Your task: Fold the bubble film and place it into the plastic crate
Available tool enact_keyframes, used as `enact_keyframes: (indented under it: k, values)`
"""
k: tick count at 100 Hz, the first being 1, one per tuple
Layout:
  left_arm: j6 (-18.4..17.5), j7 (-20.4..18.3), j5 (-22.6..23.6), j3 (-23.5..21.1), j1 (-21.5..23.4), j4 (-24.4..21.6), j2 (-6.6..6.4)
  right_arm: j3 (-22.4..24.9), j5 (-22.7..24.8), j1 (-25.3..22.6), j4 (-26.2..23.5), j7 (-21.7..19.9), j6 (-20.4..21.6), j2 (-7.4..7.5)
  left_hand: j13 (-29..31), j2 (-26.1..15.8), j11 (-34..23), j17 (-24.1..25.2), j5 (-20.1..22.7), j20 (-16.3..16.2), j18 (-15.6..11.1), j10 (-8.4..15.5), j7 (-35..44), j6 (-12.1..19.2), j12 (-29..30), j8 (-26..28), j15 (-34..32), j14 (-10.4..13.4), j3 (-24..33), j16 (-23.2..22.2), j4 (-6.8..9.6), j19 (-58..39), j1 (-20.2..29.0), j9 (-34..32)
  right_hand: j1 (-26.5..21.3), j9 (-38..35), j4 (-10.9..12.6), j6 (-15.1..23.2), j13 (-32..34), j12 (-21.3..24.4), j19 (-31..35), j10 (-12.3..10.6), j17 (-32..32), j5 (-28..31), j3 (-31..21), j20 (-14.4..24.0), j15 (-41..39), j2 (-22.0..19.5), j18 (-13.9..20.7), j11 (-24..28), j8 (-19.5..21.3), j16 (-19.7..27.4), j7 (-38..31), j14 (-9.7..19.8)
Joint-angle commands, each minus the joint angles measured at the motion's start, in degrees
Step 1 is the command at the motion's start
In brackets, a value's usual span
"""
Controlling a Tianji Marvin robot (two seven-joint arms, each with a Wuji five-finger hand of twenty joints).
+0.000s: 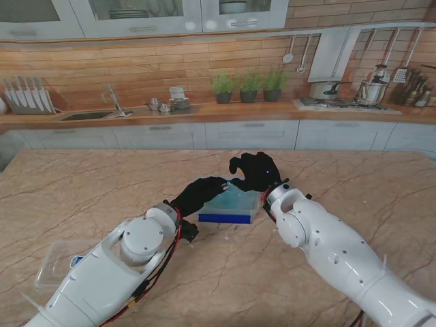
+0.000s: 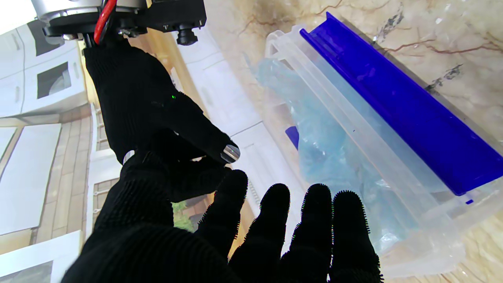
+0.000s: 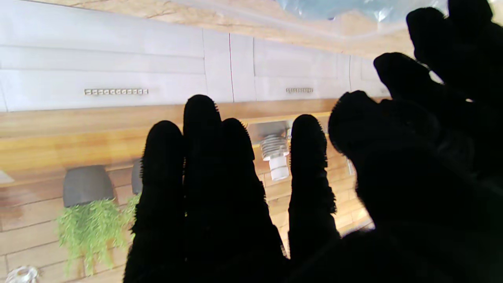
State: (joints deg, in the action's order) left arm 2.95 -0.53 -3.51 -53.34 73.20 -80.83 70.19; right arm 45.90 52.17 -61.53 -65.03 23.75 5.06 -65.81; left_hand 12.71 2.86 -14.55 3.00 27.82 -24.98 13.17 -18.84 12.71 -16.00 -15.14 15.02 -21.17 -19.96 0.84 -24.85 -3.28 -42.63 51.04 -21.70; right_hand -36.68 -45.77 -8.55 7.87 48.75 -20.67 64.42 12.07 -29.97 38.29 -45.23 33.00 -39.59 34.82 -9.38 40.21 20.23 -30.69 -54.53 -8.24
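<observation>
Bubble film (image 2: 330, 157) inside plastic crate (image 2: 397, 114), both robot hands spread, holding nothing

Both robot hands (image 1: 204, 193) (image 1: 255, 170) crowding the crate (image 1: 229, 216); table otherwise bare but for a clear lid at left.

On the marble table (image 1: 82, 184) the blue-sided plastic crate (image 1: 228, 216) holds pale bubble film (image 1: 235, 201), with the black-gloved left hand (image 1: 199, 194) at its left edge, the right hand (image 1: 255, 170) over its far side, and a clear lid (image 1: 58, 262) nearer me, left.
</observation>
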Motion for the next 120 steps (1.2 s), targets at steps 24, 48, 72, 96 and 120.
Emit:
enact_keyframes:
  k: [24,48,72,96,120]
  values:
    - [-3.46,1.94,1.35,-1.32,2.22,-2.70,-0.13,6.85,0.65,-7.95,-7.43,1.42,-0.60,0.73,0.52,-1.53,-0.41,-0.53,0.39,0.06,0.99,1.40,2.23,3.11,-0.53,0.61,-0.26,0.69,-1.34,-0.30,2.08,-0.66,1.08,-0.18,1.42,2.44,2.46,-0.57,-3.28,0.29,-1.74,1.35,2.59,-2.00,1.98,-0.80,1.04,-3.30,-1.31,-0.56,0.11,0.88,1.67,-1.97]
    - [-5.05,1.74,7.16,-5.33,6.24,-7.53,-1.93,13.08,-0.60,-15.78,-13.99,2.96,0.54,0.52,1.61,-1.08,-0.49,-1.38,1.16,-1.34,3.59,1.71,3.34,4.08,-0.99,1.27,-0.77,0.85,-1.31,-1.00,2.10,-3.24,0.94,-1.18,5.05,3.34,5.23,-1.00,-5.72,0.71,-2.81,1.07,6.51,-2.92,5.60,1.78,1.27,-7.19,-3.45,-1.84,4.37,-0.24,8.12,-2.52]
    - [-4.10,1.08,20.46,-13.64,13.88,-14.62,-4.58,18.50,-2.04,-24.51,-21.91,5.33,1.55,-0.01,3.54,-0.33,-0.29,-2.86,3.08,-2.35,5.58,0.79,4.10,4.18,-1.13,1.84,-1.11,-0.51,-1.59,-1.52,1.88,-5.19,0.28,-3.53,6.37,1.63,7.73,-2.22,-4.57,0.83,-3.47,0.40,7.33,-3.79,11.42,3.88,0.20,-12.71,-4.53,-2.34,6.83,-1.71,13.31,-3.41]
    - [-1.90,-5.45,29.95,-24.47,24.25,-23.08,-7.22,21.94,-11.47,-32.57,-29.65,0.34,4.31,-0.83,5.54,-0.72,0.91,-4.31,3.53,-3.97,7.06,-0.13,2.92,4.27,-1.21,2.07,-2.52,-2.42,-2.28,-2.76,1.50,-9.37,-2.02,-5.77,9.65,2.64,8.98,-4.63,-3.37,1.13,-5.39,2.29,5.65,-9.43,16.36,3.87,2.13,-15.24,-5.72,-3.53,10.78,-1.15,20.32,-4.79]
    - [3.98,-8.13,41.27,-32.52,33.68,-28.95,-8.16,25.42,-20.67,-40.52,-36.40,-2.93,6.70,-1.52,5.17,1.33,2.31,-6.04,1.54,-3.94,12.39,0.09,0.85,3.80,-1.37,2.19,-1.31,-2.44,-2.54,-2.48,1.84,-10.55,-5.17,-4.89,9.37,4.61,8.46,-5.55,-5.07,1.64,-9.17,3.35,7.16,-10.91,16.62,3.03,5.19,-13.41,-5.97,-4.98,10.60,-0.06,22.03,-5.62]
